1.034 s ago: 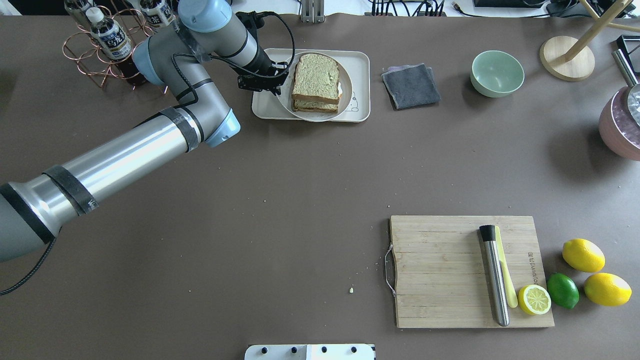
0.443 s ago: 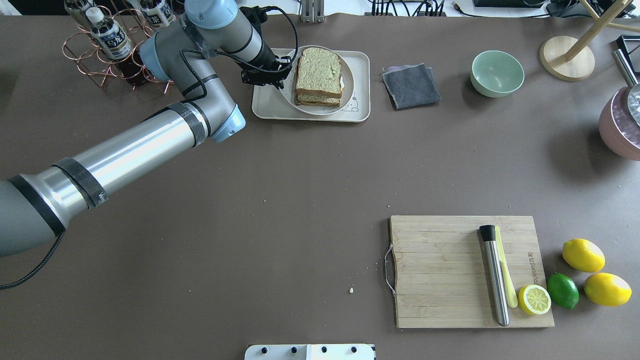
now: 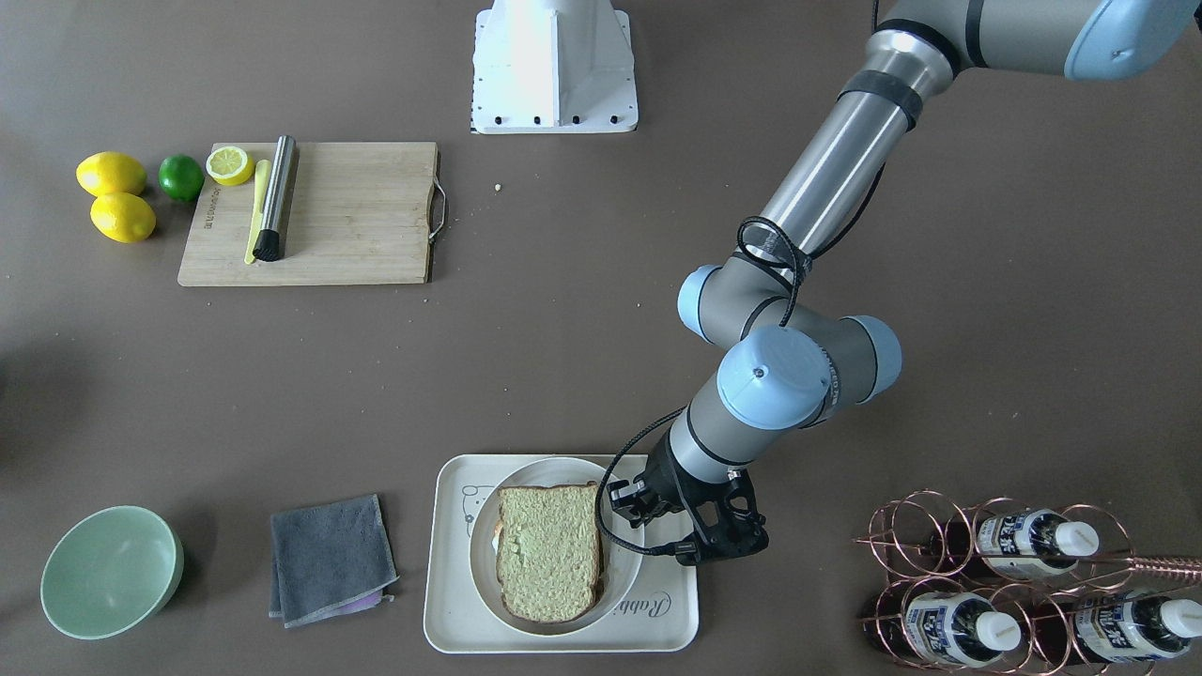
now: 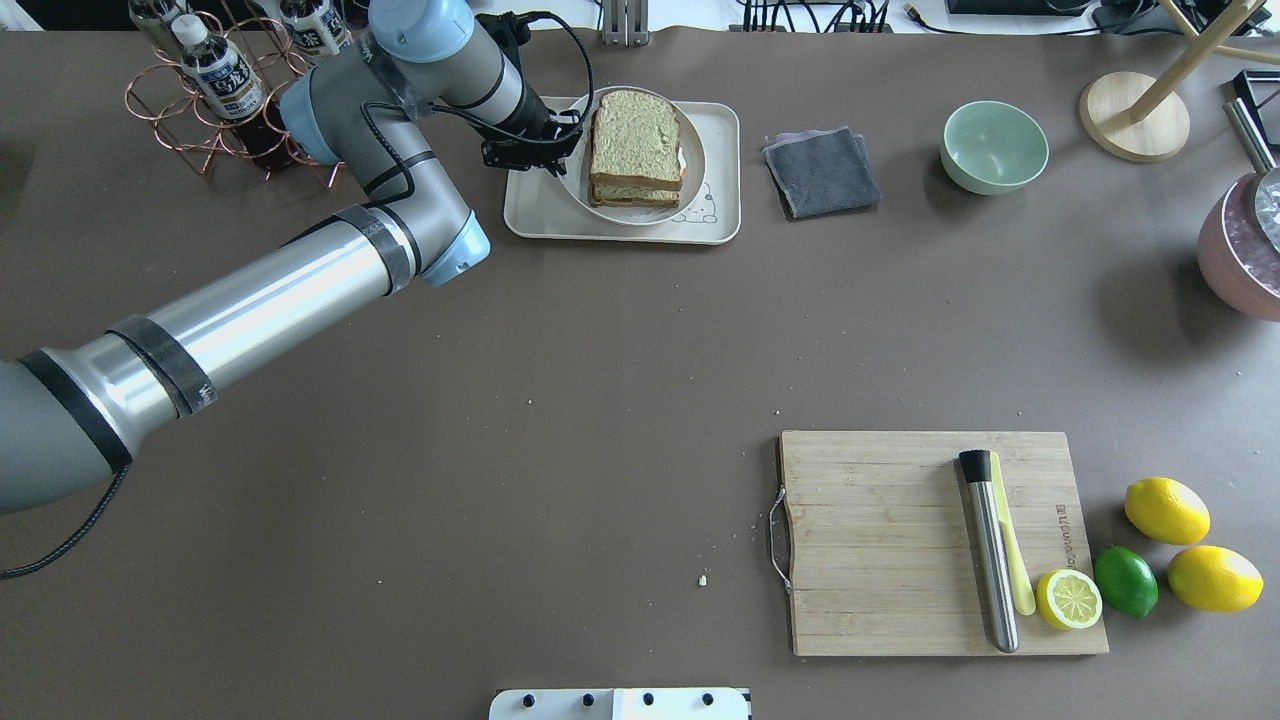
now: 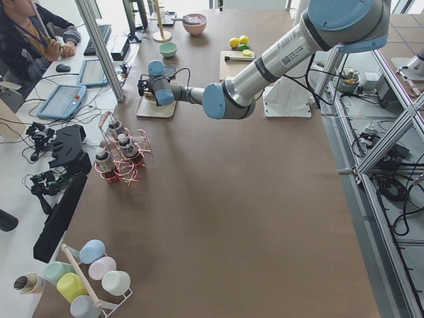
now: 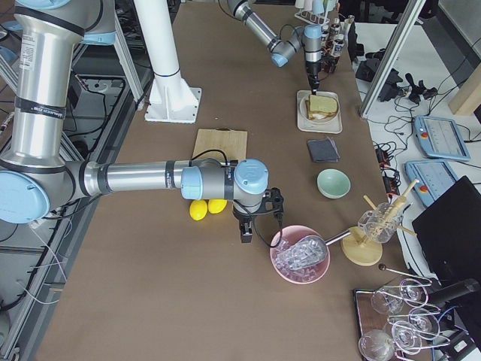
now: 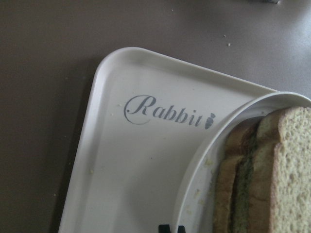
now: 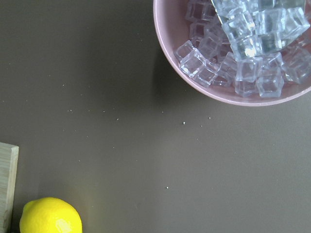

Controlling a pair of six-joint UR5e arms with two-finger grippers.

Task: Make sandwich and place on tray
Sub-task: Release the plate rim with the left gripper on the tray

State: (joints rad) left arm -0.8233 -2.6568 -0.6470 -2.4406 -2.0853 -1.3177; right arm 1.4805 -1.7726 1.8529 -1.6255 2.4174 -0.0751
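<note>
The sandwich point(image 4: 636, 140), two speckled tan slices stacked, lies on a round white plate point(image 4: 578, 192) over the cream tray point(image 4: 530, 215) at the far side of the table. My left gripper point(image 4: 566, 140) is shut on the plate's left rim. In the left wrist view its fingertips point(image 7: 171, 228) sit close together at the plate point(image 7: 204, 165) rim, next to the sandwich point(image 7: 272, 170) and the tray's point(image 7: 136, 160) "Rabbit" script. The front view shows the sandwich point(image 3: 547, 554), tray point(image 3: 451, 620) and gripper point(image 3: 620, 502). My right gripper point(image 6: 244, 229) hangs near a pink bowl; I cannot tell its state.
A grey cloth point(image 4: 822, 172) and a green bowl point(image 4: 994, 146) lie right of the tray. A copper bottle rack point(image 4: 215, 90) stands behind my left arm. A cutting board point(image 4: 900, 540) with a metal rod, lemons point(image 4: 1166, 510) and a pink bowl of ice point(image 8: 233, 43) are on the right.
The plate with the sandwich has shifted toward the tray's far edge, and my left gripper and wrist have moved that way with it.
</note>
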